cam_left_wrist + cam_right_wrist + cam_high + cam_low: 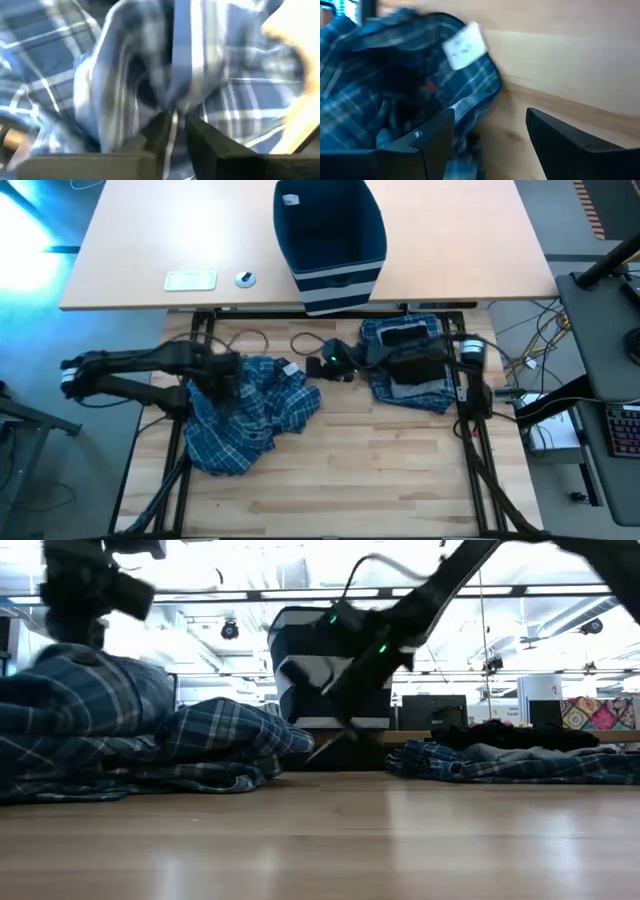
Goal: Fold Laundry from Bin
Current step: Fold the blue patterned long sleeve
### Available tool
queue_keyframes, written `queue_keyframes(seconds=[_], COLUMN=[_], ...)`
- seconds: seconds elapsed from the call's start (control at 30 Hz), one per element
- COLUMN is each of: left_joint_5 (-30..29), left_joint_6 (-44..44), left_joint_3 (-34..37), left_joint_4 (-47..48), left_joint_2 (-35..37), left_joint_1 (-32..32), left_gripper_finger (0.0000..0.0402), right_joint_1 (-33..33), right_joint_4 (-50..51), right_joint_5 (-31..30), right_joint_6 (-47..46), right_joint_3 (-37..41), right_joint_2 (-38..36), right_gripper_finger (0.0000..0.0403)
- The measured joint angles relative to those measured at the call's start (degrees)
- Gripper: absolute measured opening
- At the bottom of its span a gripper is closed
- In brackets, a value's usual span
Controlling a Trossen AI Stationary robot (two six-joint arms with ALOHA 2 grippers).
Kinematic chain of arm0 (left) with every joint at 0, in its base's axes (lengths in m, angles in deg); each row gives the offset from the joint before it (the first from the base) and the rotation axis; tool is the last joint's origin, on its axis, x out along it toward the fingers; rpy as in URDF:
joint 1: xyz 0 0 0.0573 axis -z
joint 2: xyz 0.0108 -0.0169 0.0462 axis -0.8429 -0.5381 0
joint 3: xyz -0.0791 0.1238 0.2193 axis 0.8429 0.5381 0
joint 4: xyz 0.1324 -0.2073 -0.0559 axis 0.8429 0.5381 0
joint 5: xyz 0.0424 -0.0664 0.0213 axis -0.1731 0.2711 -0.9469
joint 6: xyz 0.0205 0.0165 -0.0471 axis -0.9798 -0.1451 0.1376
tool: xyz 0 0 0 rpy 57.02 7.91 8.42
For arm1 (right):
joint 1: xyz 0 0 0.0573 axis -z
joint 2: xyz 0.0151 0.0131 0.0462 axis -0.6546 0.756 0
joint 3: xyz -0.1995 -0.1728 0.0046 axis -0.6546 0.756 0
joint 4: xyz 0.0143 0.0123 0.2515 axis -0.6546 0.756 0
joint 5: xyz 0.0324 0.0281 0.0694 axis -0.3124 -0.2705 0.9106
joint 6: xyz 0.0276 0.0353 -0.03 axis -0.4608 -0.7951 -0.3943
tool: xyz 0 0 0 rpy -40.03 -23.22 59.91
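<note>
The crumpled plaid garment lies at the desk's 9 o'clock, its long axis running 1 to 7. The left gripper has its jaws pinching a fold of it; the right gripper, jaws spread, hovers near centre. The bin stands at 12 on a paler desk.

light: bright, blown-out ceiling glare in low view | blur: both wrist views smeared

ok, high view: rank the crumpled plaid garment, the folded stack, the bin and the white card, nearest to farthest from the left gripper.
1. Crumpled plaid garment: the left gripper is on it, jaws closed on a fold.
2. White card: on the far table, left side.
3. Bin: far table, centre; farther off than the card.
4. Folded stack: right side, under the right arm.
</note>
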Motion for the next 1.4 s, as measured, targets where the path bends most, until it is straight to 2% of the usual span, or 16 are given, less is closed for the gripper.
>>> queue_keyframes(seconds=[0.1,0.17,0.27,0.37,0.5,0.67,0.73,0.83,1.0,1.1,1.2,1.3,1.4], left_joint_5=[-0.93,-0.91,-0.58,1.74,7.92,20.48,21.46,20.17,19.66,19.64,19.62,19.62,18.6], left_joint_6=[-0.78,-4.53,-14.83,-27.88,-41.84,-48.05,-52.01,-55.48,-55.88,-57.63,-57.96,-57.46,-56.47], left_joint_3=[-0.2,-0.83,-1.12,-0.53,0.93,1.89,1.89,2.34,2.18,2.65,3.41,3.45,2.95], left_joint_4=[-7.5,-12.77,-18.66,-23.29,-30.06,-40.23,-39.9,-36.66,-40.57,-40.88,-42.0,-44.77,-45.78], left_joint_2=[4.68,5.98,4.68,-0.38,-9.8,-17.92,-20.72,-23.63,-26.78,-29.17,-32.23,-35.42,-37.87], left_joint_1=[-4.28,-9.25,-18.38,-27.84,-37.46,-41.88,-41.18,-40.73,-40.77,-40.33,-39.37,-38.0,-36.56], left_gripper_finger=[0.0104,0.0142,0.0193,0.0226,0.0234,0.0224,0.0216,0.0206,0.0204,0.0204,0.0204,0.0198,0.0158], right_joint_1=[0.15,-0.2,-0.08,-0.03,-0.24,-0.64,-0.94,-1.15,-0.98,-1.0,-1.02,-1.02,-1.03], right_joint_4=[0.01,-0.65,-0.47,1.06,10.82,16.26,16.68,16.9,19.13,18.95,18.75,19.5,21.98], right_joint_5=[5.12,7.35,8.49,7.54,3.15,-3.84,-5.73,-6.59,-4.45,-3.03,-2.77,-2.75,-2.84], right_joint_6=[-3.84,-6.1,-7.44,-7.12,-5.82,-1.48,0.57,3.19,0.24,-0.85,-2.36,-3.06,-5.94], right_joint_3=[-4.8,-8.28,-13.25,-17.26,-19.77,-19.68,-19.69,-20.24,-20.62,-20.62,-20.61,-20.58,-20.46], right_joint_2=[4.99,7.49,10.34,11.81,11.95,11.04,9.49,7.29,6.62,7.29,7.53,7.53,7.54], right_gripper_finger=[0.0235,0.0228,0.0217,0.0207,0.0171,0.006,0.0023,0.0012,0.0011,0.0025,0.0061,0.0112,0.0164])
